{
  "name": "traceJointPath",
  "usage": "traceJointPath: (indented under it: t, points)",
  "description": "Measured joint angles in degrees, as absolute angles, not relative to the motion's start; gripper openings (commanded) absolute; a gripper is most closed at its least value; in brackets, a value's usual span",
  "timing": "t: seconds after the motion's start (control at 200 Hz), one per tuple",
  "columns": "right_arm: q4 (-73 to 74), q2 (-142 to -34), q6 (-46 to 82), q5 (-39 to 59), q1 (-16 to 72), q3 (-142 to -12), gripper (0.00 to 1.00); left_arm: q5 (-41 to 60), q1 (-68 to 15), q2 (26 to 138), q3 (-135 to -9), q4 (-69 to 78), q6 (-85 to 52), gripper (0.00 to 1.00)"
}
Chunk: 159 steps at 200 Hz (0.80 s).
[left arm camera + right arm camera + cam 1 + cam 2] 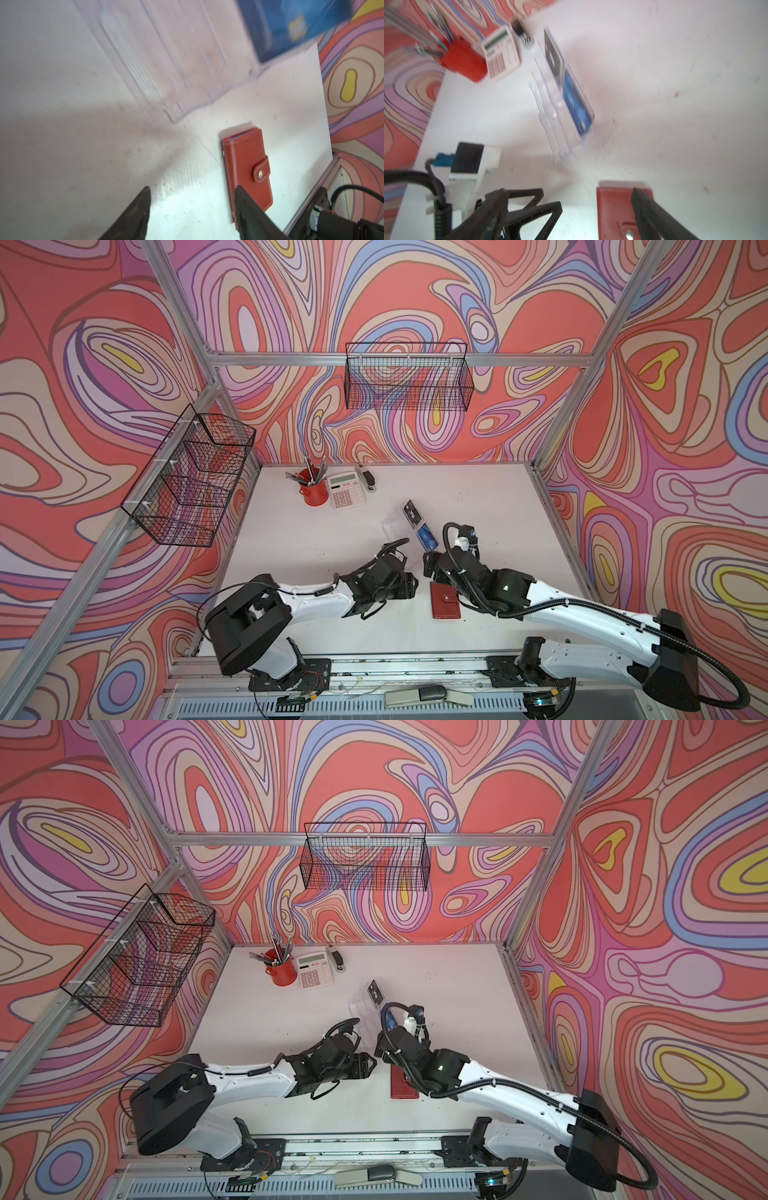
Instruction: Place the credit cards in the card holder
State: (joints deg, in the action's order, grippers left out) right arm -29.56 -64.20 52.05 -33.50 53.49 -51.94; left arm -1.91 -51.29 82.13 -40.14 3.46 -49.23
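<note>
The card holder (445,600) (404,1085) is a red wallet lying shut on the white table, its snap tab fastened (247,164) (614,209). Two credit cards stand in a clear acrylic stand (395,529): a black one (410,514) (553,54) and a blue one (427,537) (291,27) (577,101). My left gripper (410,585) (193,188) is open just left of the holder, with only bare table between its fingers. Open too, my right gripper (432,572) (569,190) hovers over the holder's far end, one finger above the red cover. Neither holds anything.
At the back of the table are a red pen cup (313,491), a beige calculator (346,490) and a stapler (365,479). Black wire baskets hang on the left wall (191,477) and back wall (409,381). The two grippers are close together.
</note>
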Motion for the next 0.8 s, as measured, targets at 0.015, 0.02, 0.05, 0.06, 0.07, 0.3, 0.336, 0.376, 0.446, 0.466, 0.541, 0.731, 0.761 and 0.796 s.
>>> traceJointPath:
  t: [0.015,0.02,0.05,0.06,0.07,0.3,0.336,0.376,0.446,0.466,0.541,0.731,0.761,0.796]
  points:
    - [-30.00,-64.20,51.62,-34.92,52.66,-53.15,0.98,-2.79,-50.83,81.45,-40.99,2.17,-48.75,0.70]
    - [-30.00,-64.20,51.42,-35.33,52.42,-53.39,0.98,-3.57,-50.52,80.97,-41.56,1.52,-48.25,0.70]
    - [-29.98,-64.14,49.78,-38.11,50.52,-54.72,0.98,-6.42,-49.50,79.53,-43.51,-0.95,-46.78,0.70]
    - [-29.32,-64.03,48.71,-39.46,49.74,-54.85,0.97,-8.16,-49.10,78.87,-44.29,-1.98,-45.98,0.70]
    - [-28.86,-63.92,47.97,-40.56,49.01,-54.87,0.96,-9.37,-48.88,78.50,-44.82,-2.48,-45.50,0.70]
    - [15.38,-61.34,14.83,-49.43,31.20,-23.97,0.98,-44.40,-44.16,72.88,-35.92,18.31,-10.85,0.67]
    - [20.25,-62.57,12.84,-47.00,26.59,-19.57,0.98,-46.35,-41.98,73.38,-32.56,21.76,-6.17,0.67]
    - [25.50,-64.64,11.55,-43.83,21.21,-15.88,0.98,-47.09,-38.89,73.49,-29.56,22.87,-3.03,0.67]
    - [35.81,-71.57,9.08,-40.14,15.75,-13.37,0.97,-46.00,-31.40,72.75,-26.20,22.59,-1.19,0.68]
    - [38.85,-74.22,8.03,-39.48,15.14,-13.28,0.98,-45.56,-29.47,72.29,-25.50,22.65,-1.02,0.68]
    - [52.18,-84.82,4.38,-38.09,14.76,-13.34,0.98,-42.81,-22.76,69.58,-22.17,26.11,-0.91,0.70]
    - [69.97,-99.20,1.58,-28.08,8.93,-13.56,0.98,-33.74,-13.19,73.93,-18.50,35.59,-2.50,0.71]
    - [69.84,-99.11,1.61,-27.53,8.21,-14.46,0.98,-32.80,-12.67,75.35,-18.50,36.77,-2.11,0.72]
    - [69.06,-99.09,1.61,-26.81,7.64,-16.36,0.98,-32.27,-12.47,77.03,-18.57,38.63,-1.50,0.72]
